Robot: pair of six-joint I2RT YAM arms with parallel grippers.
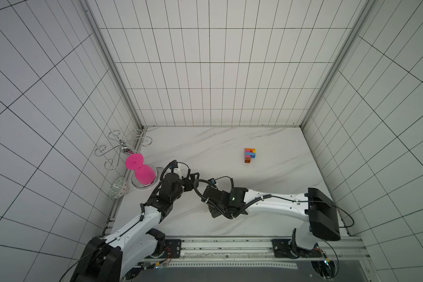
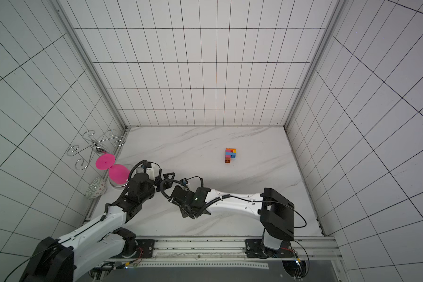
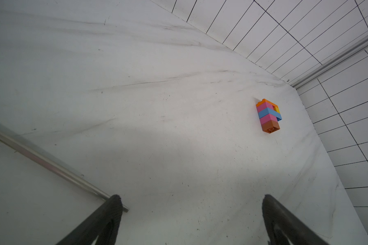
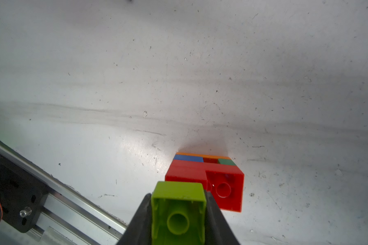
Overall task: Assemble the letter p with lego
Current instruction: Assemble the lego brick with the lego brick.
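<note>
Both top views hang high over the near edge of the bench [image 1: 205, 146], looking steeply down and toward the far wall. They share almost the whole scene, slightly offset sideways. The left wrist view rides well above the bench behind the left claw [image 3: 190, 201] and faces the far right corner. It shares the colored brick stack [image 3: 268, 115] with both top views. The right wrist view sits low and close by the near-edge rail [image 4: 72, 191], just behind the right claw [image 4: 178, 196].

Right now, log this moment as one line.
left gripper: open, empty | right gripper: shut on green brick | red cluster: on table beside brick, joint unclear | multicolour P: lying free
</note>
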